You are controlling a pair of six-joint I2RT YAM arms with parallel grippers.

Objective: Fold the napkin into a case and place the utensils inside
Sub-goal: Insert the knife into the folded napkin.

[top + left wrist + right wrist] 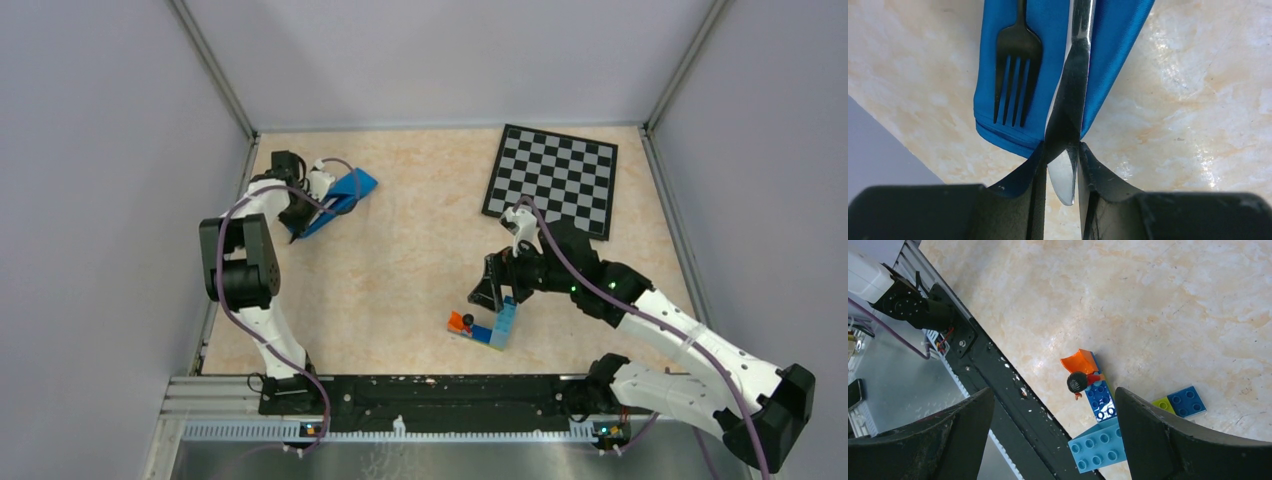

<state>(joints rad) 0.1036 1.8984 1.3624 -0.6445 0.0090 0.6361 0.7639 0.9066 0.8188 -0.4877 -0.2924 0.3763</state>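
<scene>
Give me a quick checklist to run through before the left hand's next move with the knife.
1. Left hand gripping the knife: ok, clamped on the blade near its tip.
2. Knife over the napkin: ok, it runs along the cloth.
3. Fork on the napkin: ok, beside the knife, tines toward the folded edge.
4. Handles tucked inside the fold: cannot tell, they run out of view.
5. Right hand out of the way: ok, open above the toy bricks.

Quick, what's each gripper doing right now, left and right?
The left gripper is shut on the knife.
The right gripper is open, holding nothing.
</scene>
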